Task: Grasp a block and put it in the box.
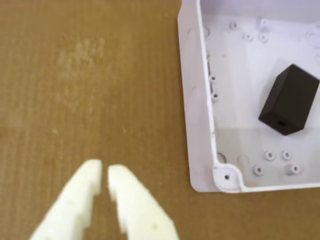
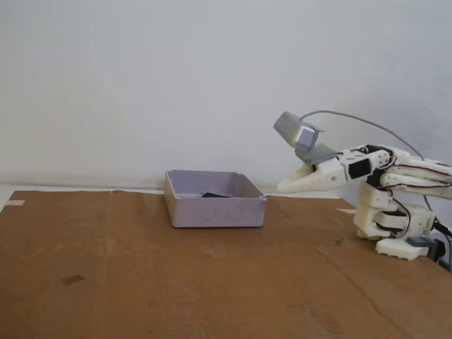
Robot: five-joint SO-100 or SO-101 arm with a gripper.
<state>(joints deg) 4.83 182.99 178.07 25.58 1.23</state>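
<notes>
A black block (image 1: 289, 100) lies inside the white open box (image 1: 196, 100) at the right of the wrist view. In the fixed view the box (image 2: 215, 210) stands on the brown cardboard, with the block (image 2: 214, 194) just showing over its rim. My white gripper (image 1: 104, 175) is shut and empty, with only a thin slit between its fingertips. It hangs over bare cardboard, beside the box. In the fixed view the gripper (image 2: 284, 186) is raised to the right of the box, apart from it.
The brown cardboard sheet (image 2: 141, 282) covers the table. The arm's white base (image 2: 395, 226) stands at the right edge of the fixed view. A white wall is behind. A small dark mark (image 2: 70, 280) lies on the cardboard at the left.
</notes>
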